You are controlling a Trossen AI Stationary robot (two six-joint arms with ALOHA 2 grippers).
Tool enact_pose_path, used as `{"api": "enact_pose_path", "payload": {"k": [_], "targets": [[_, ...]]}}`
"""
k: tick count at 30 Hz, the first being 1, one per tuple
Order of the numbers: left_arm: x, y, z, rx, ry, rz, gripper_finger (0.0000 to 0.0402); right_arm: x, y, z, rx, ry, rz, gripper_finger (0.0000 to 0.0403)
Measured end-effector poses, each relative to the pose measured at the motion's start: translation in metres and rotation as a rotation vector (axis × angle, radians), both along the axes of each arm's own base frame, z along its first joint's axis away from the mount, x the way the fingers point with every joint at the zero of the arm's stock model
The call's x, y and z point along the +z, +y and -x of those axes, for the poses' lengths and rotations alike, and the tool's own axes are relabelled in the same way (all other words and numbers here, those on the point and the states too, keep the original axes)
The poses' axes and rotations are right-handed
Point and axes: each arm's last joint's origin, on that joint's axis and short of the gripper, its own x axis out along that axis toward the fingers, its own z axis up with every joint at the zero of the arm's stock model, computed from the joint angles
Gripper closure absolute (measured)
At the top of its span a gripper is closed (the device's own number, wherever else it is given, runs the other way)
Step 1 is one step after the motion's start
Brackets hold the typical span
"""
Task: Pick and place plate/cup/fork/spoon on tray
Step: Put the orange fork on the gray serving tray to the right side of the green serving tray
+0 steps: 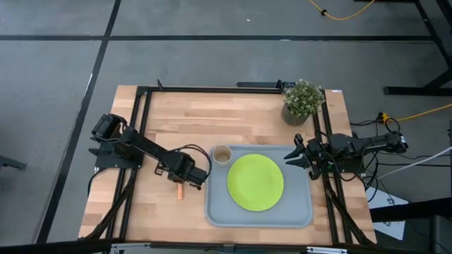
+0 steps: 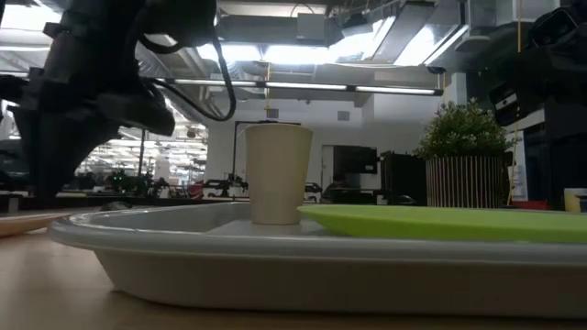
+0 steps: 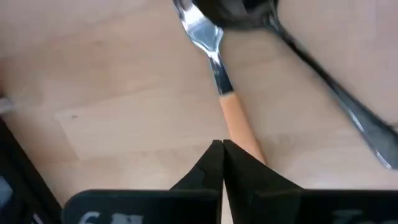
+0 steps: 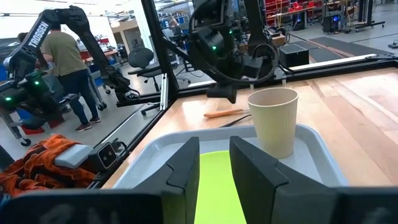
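High view: plate (image 1: 255, 182) and cup (image 1: 222, 154) already on tray (image 1: 215, 212), cup in the 10 o'clock corner; left gripper (image 1: 185, 180) over fork (image 1: 180, 192) just off the tray's 9 o'clock rim, spoon hidden under the arm. Low view: orange fork handle at the left edge. Left wrist view: fingertips together above the orange handle, not gripping; spoon (image 3: 336, 93) alongside, bowl cut off. Right wrist view: right gripper (image 4: 214, 163) parked apart at the 3 o'clock rim.

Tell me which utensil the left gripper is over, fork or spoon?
The fork: its orange handle runs under the shut left gripper. The dark spoon lies off to one side.
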Motion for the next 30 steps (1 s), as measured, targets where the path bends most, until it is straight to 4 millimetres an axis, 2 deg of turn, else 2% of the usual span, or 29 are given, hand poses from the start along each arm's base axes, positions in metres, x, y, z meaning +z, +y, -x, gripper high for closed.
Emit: {"api": "enact_pose_path", "payload": {"k": [10,17,22,26,30], "targets": [[-0.002,-0.024,-0.002,0.042,-0.071,0.069,0.0401,0.000,0.000,0.000,0.001,0.000,-0.001,0.0309],[-0.002,-0.041,0.006,0.053,-0.043,0.105,0.0401,0.000,0.000,0.000,0.001,0.000,-0.002,0.0309],[-0.009,-0.050,0.008,0.060,-0.024,0.099,0.0401,0.000,0.000,0.000,0.009,0.000,-0.001,0.0309],[-0.020,-0.051,0.001,0.052,-0.038,0.109,0.0401,0.000,0.000,0.000,0.009,0.001,0.000,0.0309],[-0.024,-0.043,-0.007,0.037,-0.065,0.099,0.0401,-0.001,0.000,0.000,0.009,0.006,0.000,0.0309]]}}
